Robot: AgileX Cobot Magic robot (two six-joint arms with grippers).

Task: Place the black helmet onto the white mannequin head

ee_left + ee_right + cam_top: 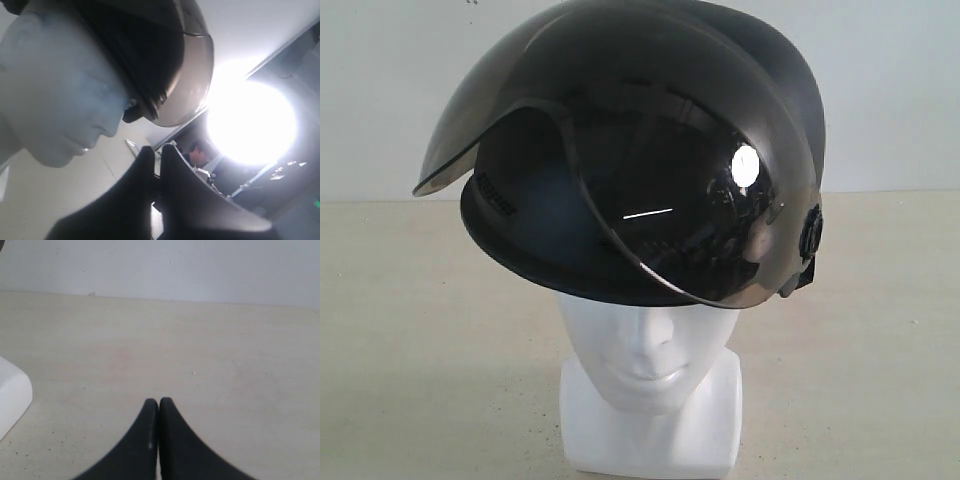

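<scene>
The black helmet (650, 150) sits on top of the white mannequin head (645, 375), tilted, its smoky visor (700, 230) raised over the brow. Only the face's lower half and the squarish neck base show below the rim. In the left wrist view the mannequin head (55, 105) is seen from below with the helmet (145, 55) over it. My left gripper (157, 150) is shut and empty, apart from the chin. My right gripper (158, 402) is shut and empty above the table; a white corner of the neck base (12, 395) lies beside it. Neither gripper shows in the exterior view.
The pale beige table (410, 330) runs back to a white wall (890, 90). In the left wrist view a very bright light (250, 120) and dark equipment fill the space beyond the fingers.
</scene>
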